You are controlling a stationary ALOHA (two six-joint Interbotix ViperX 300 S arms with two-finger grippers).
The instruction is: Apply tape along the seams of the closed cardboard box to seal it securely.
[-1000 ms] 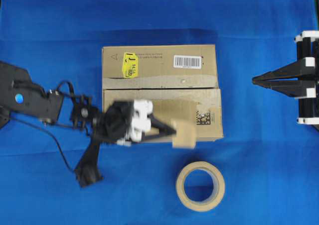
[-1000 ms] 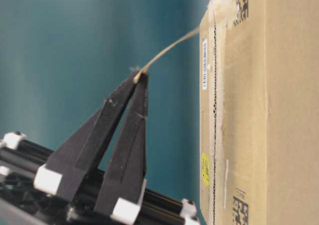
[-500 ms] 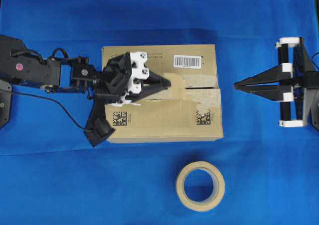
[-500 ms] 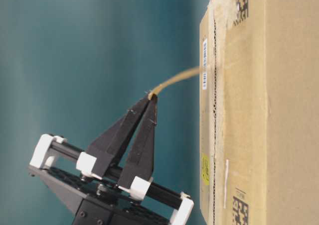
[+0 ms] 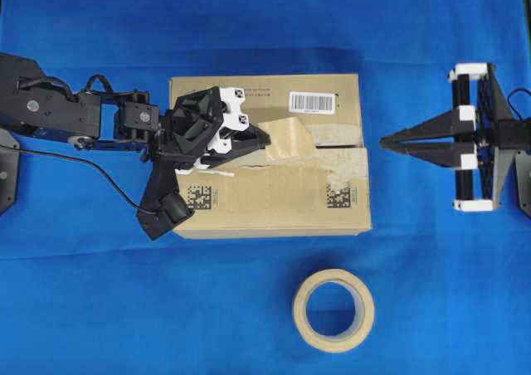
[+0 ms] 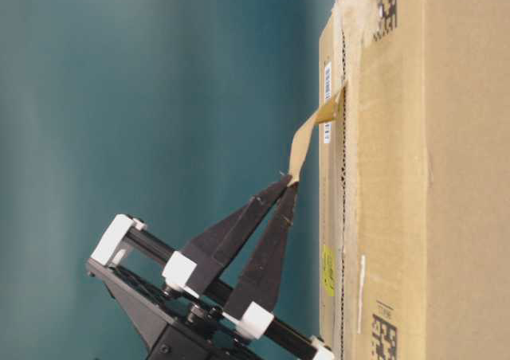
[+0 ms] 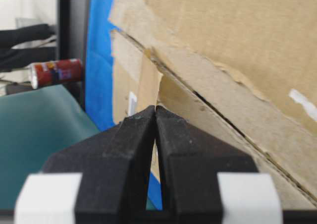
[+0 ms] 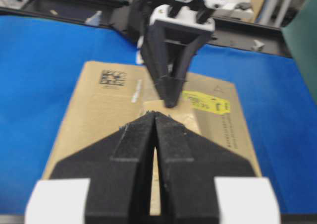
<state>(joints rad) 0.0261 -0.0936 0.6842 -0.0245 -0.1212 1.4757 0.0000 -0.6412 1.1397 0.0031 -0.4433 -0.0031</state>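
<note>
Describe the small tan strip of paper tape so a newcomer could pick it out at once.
Start at the brown cardboard box lying on the blue cloth. Over its dark centre seam, near the middle, a small tan paper strip sticks out from the shut left gripper. Unlike the beige ring-shaped tape roll beside the box, it is a flat, short rectangle.

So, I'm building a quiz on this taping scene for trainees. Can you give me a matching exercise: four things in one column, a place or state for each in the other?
Things:
1. tape
2. tape roll
3. right tool
4. yellow sticker

Places or states:
A. lying on the blue cloth, in front of the box
B. shut and empty, beside the box
C. pinched in the left tool, over the seam
D. stuck on the box top, near a corner

Pairs: 1-C, 2-A, 3-B, 4-D
</note>
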